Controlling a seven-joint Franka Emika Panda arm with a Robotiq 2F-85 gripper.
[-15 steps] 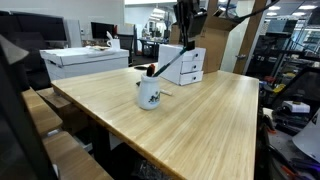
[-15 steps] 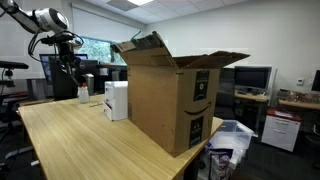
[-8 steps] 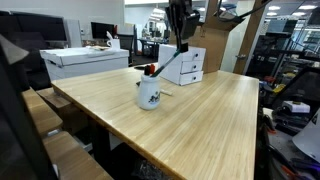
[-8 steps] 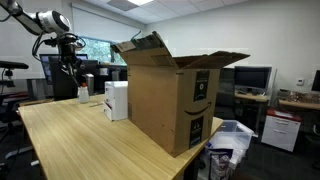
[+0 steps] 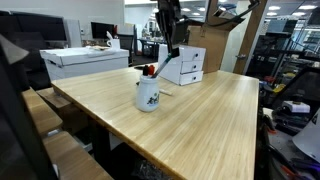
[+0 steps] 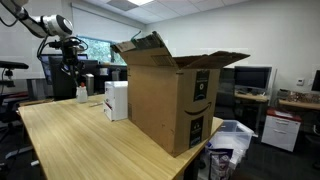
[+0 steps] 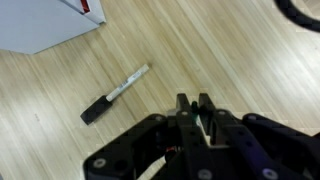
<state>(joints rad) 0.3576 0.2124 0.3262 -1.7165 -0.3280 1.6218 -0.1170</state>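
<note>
Foam brush, pale-handled with a black head, lies flat on the table [image 5: 205, 120] with nothing holding it. In the wrist view it rests on bare wood up and to the left of the claw [image 7: 195, 103], close to the corner of a white box [image 7: 40, 25]. In an exterior view, far left of the mug [image 5: 148, 94] sits a long white case [image 5: 85, 62]. The mug itself stands alone on the near part of the wood, with a few pens leaning out of it. Just right of the mug a thin line on the table may be the same brush, though it is too small to be sure. Above and to the right of the mug the claw [image 5: 171, 47] hangs high in the air, well apart from the wood. Its fingers are drawn almost together, leaving only a dark slit, and a thin pen is pinched in that slit. Behind and right of the mug is a white drawer unit [image 5: 186, 65], and farther right a tall cardboard box [image 5: 199, 35]. As for progress, my judgement is that some pens are already in the mug, while this brush is outside it and ungripped with the claw well above, so handling it is all yet to do.
</note>
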